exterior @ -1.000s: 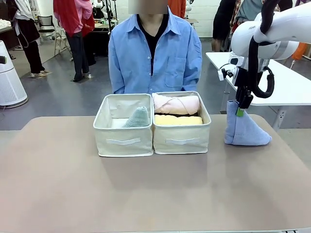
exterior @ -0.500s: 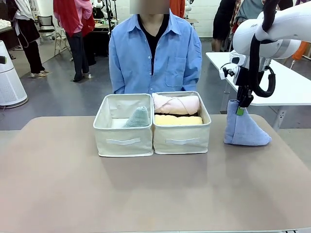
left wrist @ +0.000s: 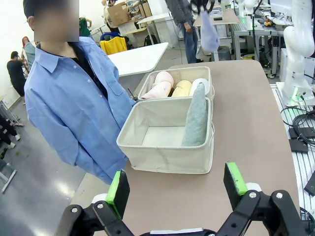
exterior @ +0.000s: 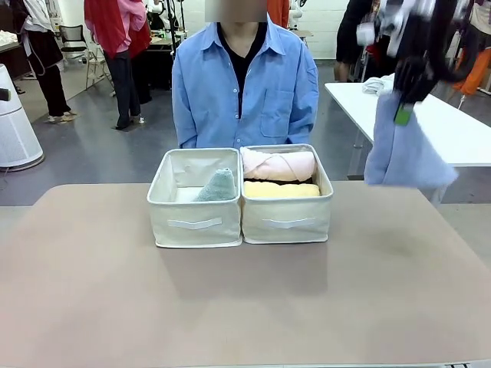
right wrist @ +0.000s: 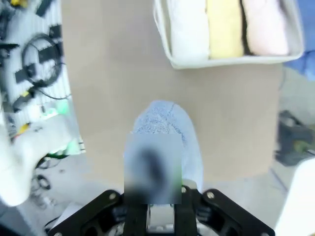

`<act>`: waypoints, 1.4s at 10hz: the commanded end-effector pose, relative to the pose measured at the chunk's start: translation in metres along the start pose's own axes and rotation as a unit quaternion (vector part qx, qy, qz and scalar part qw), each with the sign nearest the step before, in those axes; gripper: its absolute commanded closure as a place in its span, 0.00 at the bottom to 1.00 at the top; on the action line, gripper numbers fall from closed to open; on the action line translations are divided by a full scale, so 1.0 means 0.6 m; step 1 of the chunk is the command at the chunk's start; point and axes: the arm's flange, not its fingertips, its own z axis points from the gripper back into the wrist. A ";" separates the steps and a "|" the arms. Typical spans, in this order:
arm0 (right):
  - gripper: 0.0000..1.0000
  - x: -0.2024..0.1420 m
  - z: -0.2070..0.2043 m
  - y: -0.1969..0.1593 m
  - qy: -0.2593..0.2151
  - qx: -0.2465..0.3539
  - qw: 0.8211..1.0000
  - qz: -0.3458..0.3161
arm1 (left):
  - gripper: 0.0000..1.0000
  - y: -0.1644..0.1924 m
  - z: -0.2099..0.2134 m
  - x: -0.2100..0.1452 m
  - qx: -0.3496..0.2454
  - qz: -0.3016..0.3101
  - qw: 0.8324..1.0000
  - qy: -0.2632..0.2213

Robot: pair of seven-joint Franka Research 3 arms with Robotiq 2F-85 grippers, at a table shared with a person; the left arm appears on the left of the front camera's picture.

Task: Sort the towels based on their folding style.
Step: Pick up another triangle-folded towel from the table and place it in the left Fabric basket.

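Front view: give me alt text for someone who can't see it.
The right end effector holds the blue towel in the air at the table's right side. Two beige boxes sit mid-table: left box with a pale green towel, right box with a pink roll and a yellow roll.

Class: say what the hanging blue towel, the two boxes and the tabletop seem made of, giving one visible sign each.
Blue towel: likely soft terry cloth, matte; fuzzy surface, hangs limp.
Boxes: seemingly beige woven fabric, matte; seamed rims, slightly bowed walls.
Tabletop: smooth matte brown surface, perhaps laminate; even colour, no grain visible.
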 end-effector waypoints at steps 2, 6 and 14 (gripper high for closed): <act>1.00 0.024 0.032 0.005 0.002 -0.035 0.999 -0.025 | 0.00 -0.002 0.002 0.001 0.003 -0.005 1.000 -0.009; 1.00 0.023 0.074 0.042 -0.005 -0.035 0.999 -0.007 | 0.00 -0.002 0.002 0.001 0.003 -0.005 1.000 -0.009; 0.83 0.409 0.070 -0.047 -0.162 0.038 0.983 0.080 | 0.00 -0.002 0.002 0.001 0.003 -0.005 1.000 -0.009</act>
